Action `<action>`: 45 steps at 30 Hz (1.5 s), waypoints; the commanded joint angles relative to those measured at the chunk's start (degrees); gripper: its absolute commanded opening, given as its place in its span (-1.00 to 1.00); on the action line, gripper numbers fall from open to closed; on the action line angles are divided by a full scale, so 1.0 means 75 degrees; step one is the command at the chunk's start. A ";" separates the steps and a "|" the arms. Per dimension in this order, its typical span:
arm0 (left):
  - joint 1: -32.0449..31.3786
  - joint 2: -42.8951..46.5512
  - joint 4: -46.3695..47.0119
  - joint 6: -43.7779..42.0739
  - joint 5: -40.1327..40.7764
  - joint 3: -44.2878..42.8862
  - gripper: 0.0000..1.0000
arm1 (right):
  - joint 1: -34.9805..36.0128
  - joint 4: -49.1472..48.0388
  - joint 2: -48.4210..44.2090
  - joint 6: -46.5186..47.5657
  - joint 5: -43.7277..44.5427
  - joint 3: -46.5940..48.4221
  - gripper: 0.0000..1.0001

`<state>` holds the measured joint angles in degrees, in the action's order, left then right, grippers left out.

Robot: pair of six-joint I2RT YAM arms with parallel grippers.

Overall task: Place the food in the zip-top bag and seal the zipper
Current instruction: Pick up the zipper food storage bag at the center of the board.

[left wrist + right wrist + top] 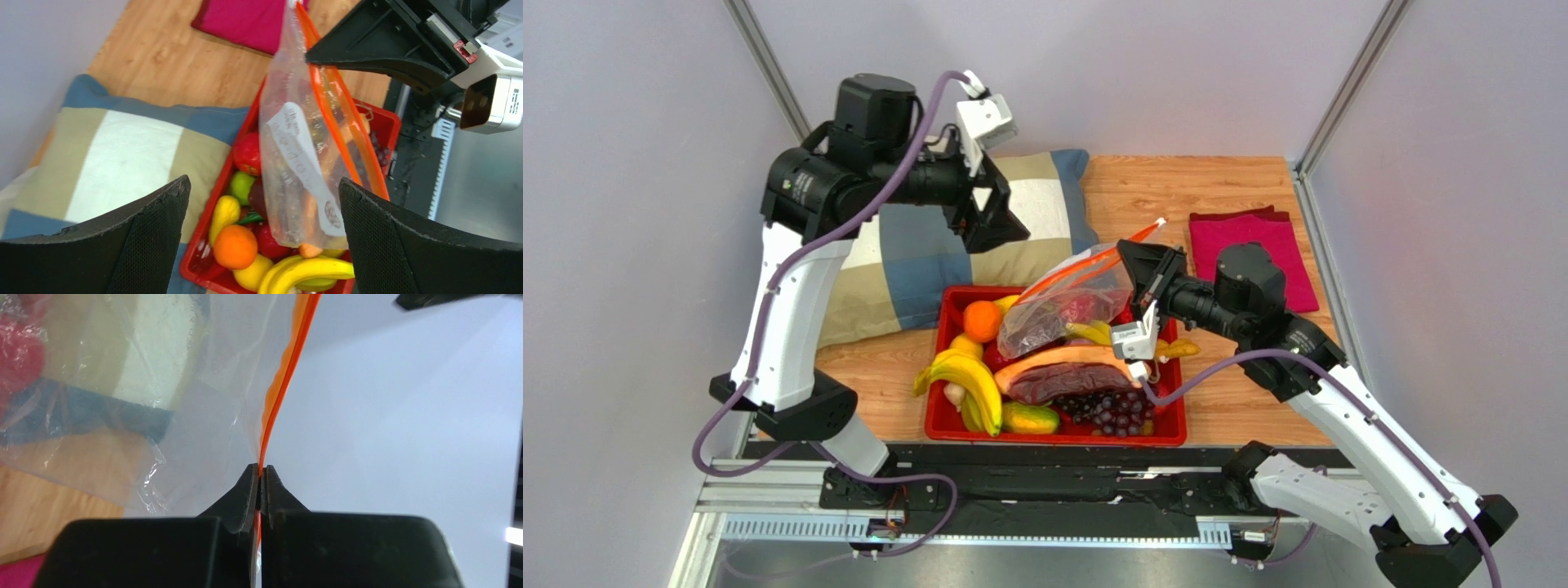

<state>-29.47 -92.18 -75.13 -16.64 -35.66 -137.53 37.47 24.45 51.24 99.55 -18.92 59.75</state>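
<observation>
The clear zip-top bag (1069, 306) hangs over the red tray, its lower end above the fruit. My right gripper (1145, 263) is shut on the bag's red-orange zipper strip (288, 367), fingertips pinched on it in the right wrist view (260, 474), and holds the mouth end up. A reddish shape shows through the plastic (301, 153). The long orange-rimmed slice with maroon flesh (1063, 374) lies in the tray outside the bag. I cannot make out the pink-purple ball. My left gripper (999, 223) is open and empty, raised behind the tray, looking down at the bag (264, 229).
The red tray (952, 306) holds bananas (965, 380), an orange (982, 321), dark grapes (1106, 408) and other toy fruit. A patchwork pillow (928, 251) lies at the back left. A folded magenta cloth (1253, 251) lies at the back right on the wooden table.
</observation>
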 commanded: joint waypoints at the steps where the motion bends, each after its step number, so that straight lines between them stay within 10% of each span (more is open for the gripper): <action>1: -0.0988 -0.0166 -0.0377 0.0170 0.0356 -0.0037 0.86 | 0.0429 -0.1232 -0.0001 0.0672 0.0553 0.0096 -1.00; 7: -0.2163 -0.0154 -0.0529 -0.0418 0.2632 0.0291 0.57 | 0.0663 -0.1303 0.0082 0.0743 0.0671 0.0073 -1.00; 33: -0.2340 -0.0717 -0.0541 0.0484 0.2493 0.0654 0.39 | 0.0921 -0.1665 0.0374 0.0731 0.0858 0.0143 -1.00; 37: -0.2328 -0.0717 -0.0307 0.0566 0.2750 0.0643 -0.74 | 0.0921 -0.2087 0.0468 0.0404 0.0963 0.0038 -0.96; 38: -0.2293 -0.0694 -0.0121 0.0625 0.2844 0.0654 -0.98 | 0.0921 -0.2331 0.0480 0.0252 0.1022 0.0003 -0.89; 45: -0.1508 0.0102 0.2010 0.1949 0.3370 0.1520 -1.00 | 0.0898 -0.2744 0.0351 -0.3479 0.2507 0.0213 0.99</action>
<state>-43.42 -96.82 -71.94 -9.04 -14.06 -129.21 44.12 9.08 55.07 92.64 -8.14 59.51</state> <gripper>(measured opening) 0.003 0.844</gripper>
